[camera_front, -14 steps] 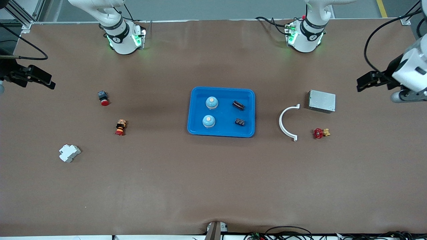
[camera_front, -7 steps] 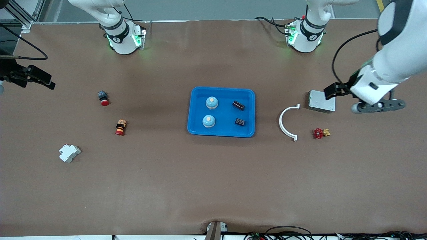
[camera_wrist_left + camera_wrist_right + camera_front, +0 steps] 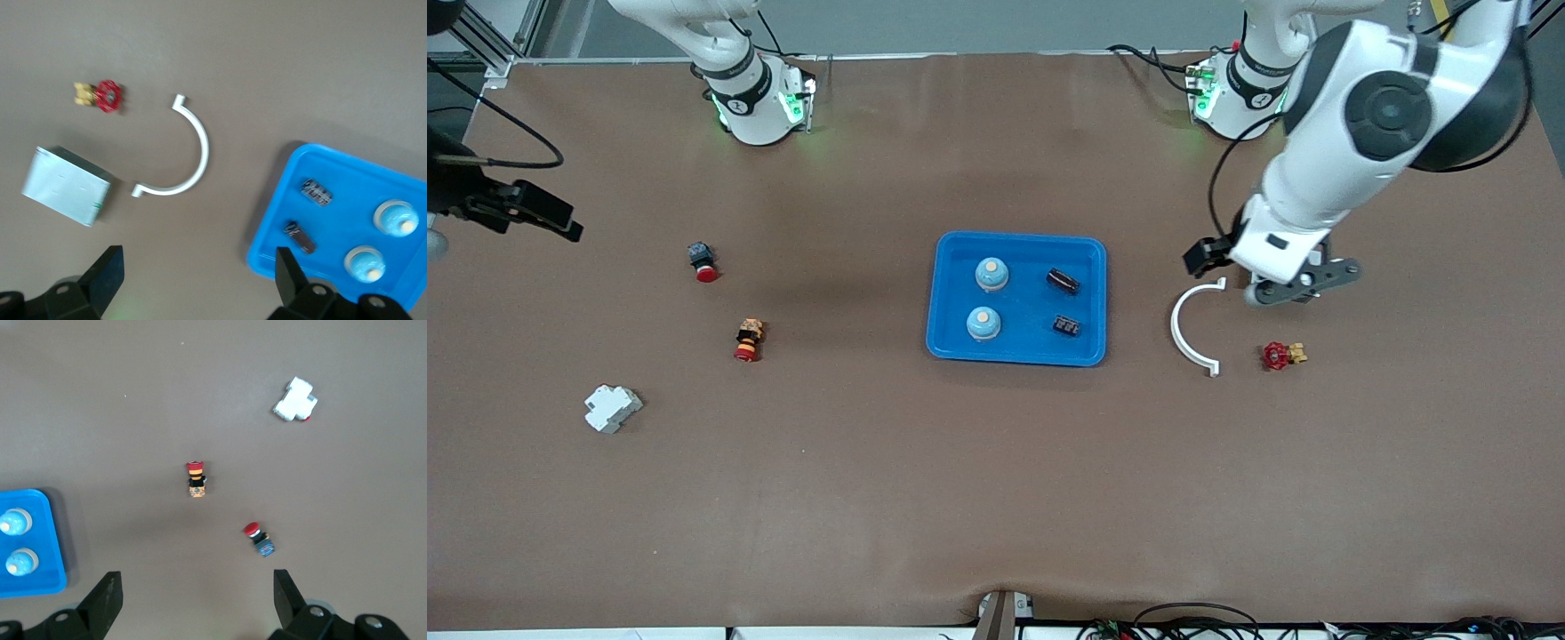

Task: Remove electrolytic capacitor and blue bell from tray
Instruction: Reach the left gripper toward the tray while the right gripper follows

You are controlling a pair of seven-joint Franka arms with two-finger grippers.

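Observation:
A blue tray (image 3: 1021, 238) lies mid-table. In it are two light-blue bells (image 3: 991, 274) (image 3: 983, 324) and two black capacitors (image 3: 1062, 281) (image 3: 1067, 326), the capacitors toward the left arm's end. My left gripper (image 3: 1303, 283) is open and empty, up over the grey metal box (image 3: 65, 185), which it hides in the front view. The left wrist view (image 3: 198, 280) shows the tray (image 3: 280, 250) and the capacitors (image 3: 317, 192). My right gripper (image 3: 432, 244) is open and empty at the right arm's end of the table, also shown in its wrist view (image 3: 197, 603).
A white curved clip (image 3: 1190, 329) and a red valve (image 3: 1279, 356) lie between the tray and the left arm's end. A red push button (image 3: 703, 262), a red-and-orange switch (image 3: 748, 340) and a white breaker (image 3: 612, 408) lie toward the right arm's end.
My left arm has swung in from the table's end toward the tray and now hangs over the grey box. The right arm has barely moved.

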